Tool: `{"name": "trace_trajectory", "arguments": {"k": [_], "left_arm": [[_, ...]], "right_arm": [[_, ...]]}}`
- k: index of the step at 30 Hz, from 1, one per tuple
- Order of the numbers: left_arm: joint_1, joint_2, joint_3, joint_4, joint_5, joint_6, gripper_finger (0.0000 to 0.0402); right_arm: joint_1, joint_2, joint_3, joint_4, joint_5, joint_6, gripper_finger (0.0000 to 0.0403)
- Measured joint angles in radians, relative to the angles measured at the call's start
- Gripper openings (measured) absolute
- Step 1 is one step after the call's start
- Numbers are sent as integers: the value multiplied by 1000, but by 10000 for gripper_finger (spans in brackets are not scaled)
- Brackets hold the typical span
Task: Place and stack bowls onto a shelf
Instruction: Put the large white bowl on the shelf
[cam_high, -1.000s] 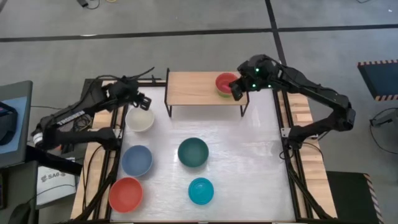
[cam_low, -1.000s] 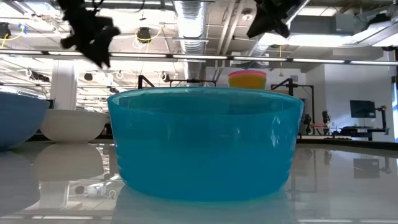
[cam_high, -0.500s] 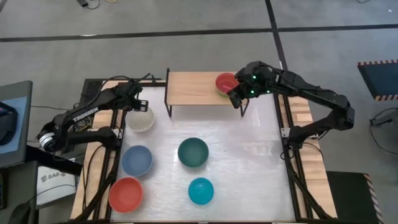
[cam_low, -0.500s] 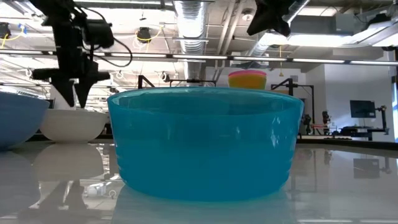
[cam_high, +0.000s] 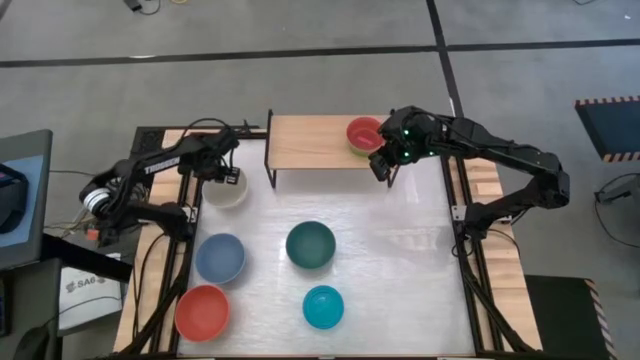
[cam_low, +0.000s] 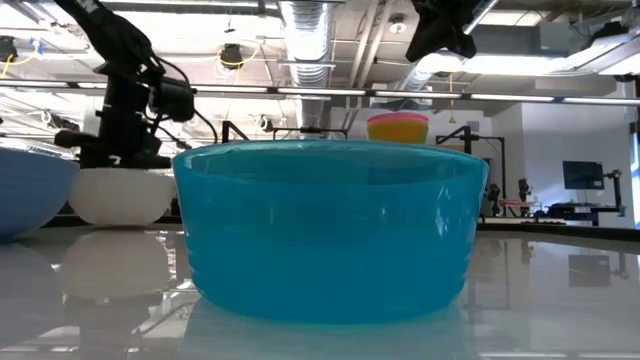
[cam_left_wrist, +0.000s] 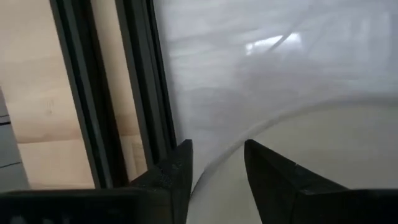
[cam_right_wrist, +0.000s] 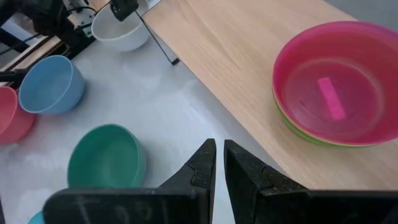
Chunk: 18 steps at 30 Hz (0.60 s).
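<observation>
The white bowl (cam_high: 225, 190) stands on its base at the table's far left. My left gripper (cam_left_wrist: 217, 149) points down over its far-left rim (cam_left_wrist: 214, 163), open, with one finger inside the bowl and one outside; I cannot tell whether either touches it. On the right end of the shelf (cam_high: 310, 140) rests a stack of small bowls with the pink bowl (cam_right_wrist: 339, 81) on top and yellow and green rims showing below it. My right gripper (cam_right_wrist: 219, 162) hovers shut by the shelf's near right edge, clear of the stack, with nothing between its fingers.
The slate-blue bowl (cam_high: 220, 258), dark teal bowl (cam_high: 311, 245), red-orange bowl (cam_high: 203, 311) and cyan bowl (cam_high: 323, 307) sit apart on the white tabletop. The shelf's left and middle top is bare wood. Black frame rails (cam_left_wrist: 137, 87) run close beside the white bowl.
My left gripper has come down toward the white bowl and tipped from slanting to nearly straight down, so its fingers now stand astride the rim. My right gripper has drawn back a little from the pink stack toward the table's near edge. No bowl has moved.
</observation>
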Motion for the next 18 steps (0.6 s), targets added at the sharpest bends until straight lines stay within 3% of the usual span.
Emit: {"name": "trace_trajectory", "arguments": {"k": [7,18], "left_arm": [[0,9,15,21,6,31,14],[0,-153,145,-95,-56,34,0]], "right_arm": [[0,0,0,-14,1,7,60],[-1,0,0,-10,1,7,60]]}}
